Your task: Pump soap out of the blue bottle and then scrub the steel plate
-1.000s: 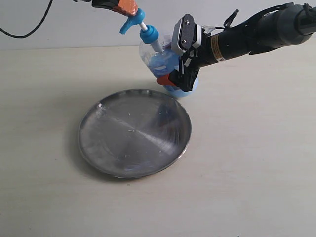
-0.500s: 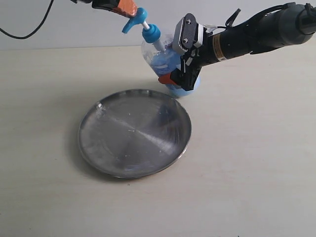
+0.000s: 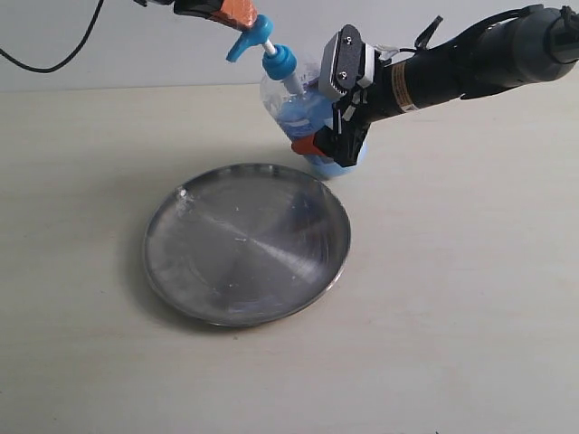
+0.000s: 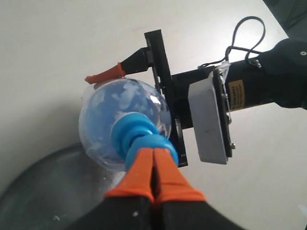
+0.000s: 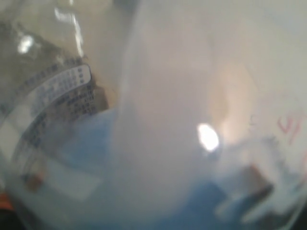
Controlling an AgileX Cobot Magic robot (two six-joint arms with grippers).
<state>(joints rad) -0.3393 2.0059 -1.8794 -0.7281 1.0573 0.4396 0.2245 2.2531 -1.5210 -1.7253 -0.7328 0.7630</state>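
The blue bottle (image 3: 294, 107) leans over the far rim of the steel plate (image 3: 246, 242), its pump nozzle pointing left. My right gripper (image 3: 330, 145) is shut on the bottle's lower body, one orange fingertip (image 4: 103, 75) showing beside it. My left gripper (image 3: 237, 16) is shut, its orange tips pressed together and resting on the blue pump head (image 4: 146, 140). In the right wrist view the bottle (image 5: 144, 143) fills the frame, blurred, with its printed label (image 5: 57, 96). The plate shows only streaks and reflections; no soap is visible on it.
The plate lies on a pale beige tabletop (image 3: 452, 298). A black cable (image 3: 54, 54) hangs at the far left against the white wall. The right arm's black forearm (image 3: 470, 63) stretches in from the upper right.
The bottle and my right gripper have hardly moved. The left gripper stayed on the pump head.
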